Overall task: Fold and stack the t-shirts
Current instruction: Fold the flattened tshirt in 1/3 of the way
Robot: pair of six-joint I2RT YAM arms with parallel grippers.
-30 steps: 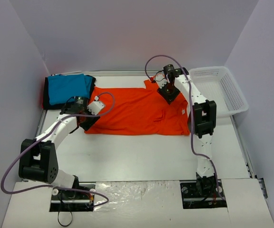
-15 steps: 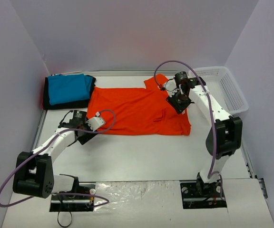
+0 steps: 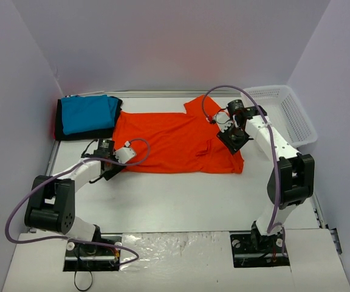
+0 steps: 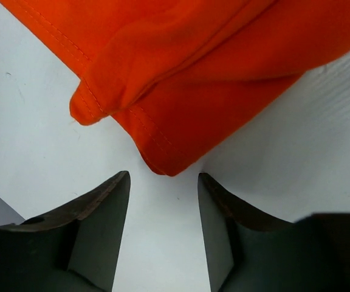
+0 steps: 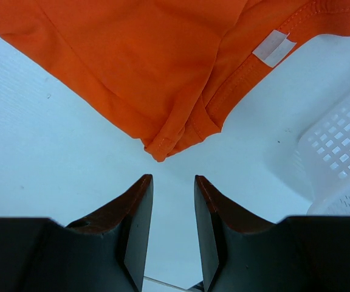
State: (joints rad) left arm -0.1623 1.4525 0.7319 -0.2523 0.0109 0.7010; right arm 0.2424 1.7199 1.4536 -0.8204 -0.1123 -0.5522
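**On the white surface: orange-red shirt flat, both sets of jaws empty**

Reference item: the orange-red t-shirt. It lies spread out on the surface, with a short sleeve showing at its far edge.

Just beside its far-left corner sits a folded turquoise-blue t-shirt. It is stacked on a folded black t-shirt, of which only the edges show.

Off its right end, near but apart, stands a white mesh basket.

At its near-left corner the left jaws are spread, with nothing between them. The hem corner lies just ahead of the gap and clear of the tips.

At its right end, near a white label, the right jaws are parted by a narrower gap and pinch nothing. A doubled-over cloth corner lies just ahead of them, not touching.
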